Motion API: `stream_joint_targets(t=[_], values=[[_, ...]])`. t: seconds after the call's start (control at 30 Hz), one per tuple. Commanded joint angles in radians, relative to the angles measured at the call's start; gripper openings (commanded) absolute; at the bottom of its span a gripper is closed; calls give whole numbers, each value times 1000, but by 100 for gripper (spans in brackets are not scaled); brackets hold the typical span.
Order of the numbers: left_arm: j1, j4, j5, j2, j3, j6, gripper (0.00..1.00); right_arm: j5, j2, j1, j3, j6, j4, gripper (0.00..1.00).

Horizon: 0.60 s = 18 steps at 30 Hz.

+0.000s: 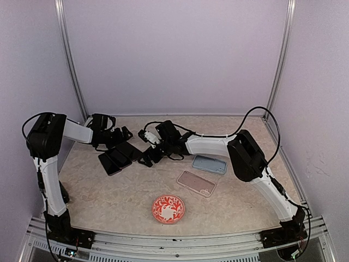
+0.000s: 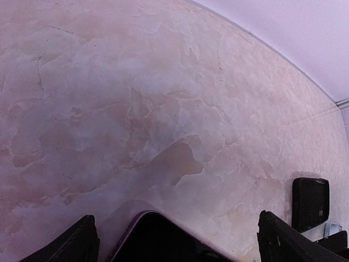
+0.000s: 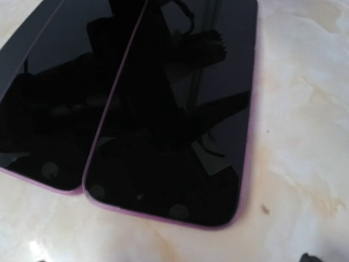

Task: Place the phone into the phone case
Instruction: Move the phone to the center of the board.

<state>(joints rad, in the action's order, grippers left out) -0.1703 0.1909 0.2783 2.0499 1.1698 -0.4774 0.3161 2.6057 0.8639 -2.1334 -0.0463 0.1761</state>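
Left gripper (image 1: 121, 137) and right gripper (image 1: 143, 148) gape empty over three dark phones (image 1: 116, 158) at ten o'clock; whether one sits cased is unclear.

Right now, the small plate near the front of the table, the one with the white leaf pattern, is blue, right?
Not blue. The small plate near the front of the table, the one with the white leaf pattern, is red, as the top external view shows. The light blue thing is the phone case farther back.
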Motion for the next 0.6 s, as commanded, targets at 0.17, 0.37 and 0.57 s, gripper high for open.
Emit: stream_joint_targets(t=[0.17,0.37,0.57], values=[[-29,-28,36,41,3,14,99,-35,34,14,-31,-45,-3,99],[-47,-34,46,34,-9,16,99,-81,29,23,-13,-46,2,100],[-70,-41,49,24,-30,10,99,-93,-16,32,55,-48,-18,100]])
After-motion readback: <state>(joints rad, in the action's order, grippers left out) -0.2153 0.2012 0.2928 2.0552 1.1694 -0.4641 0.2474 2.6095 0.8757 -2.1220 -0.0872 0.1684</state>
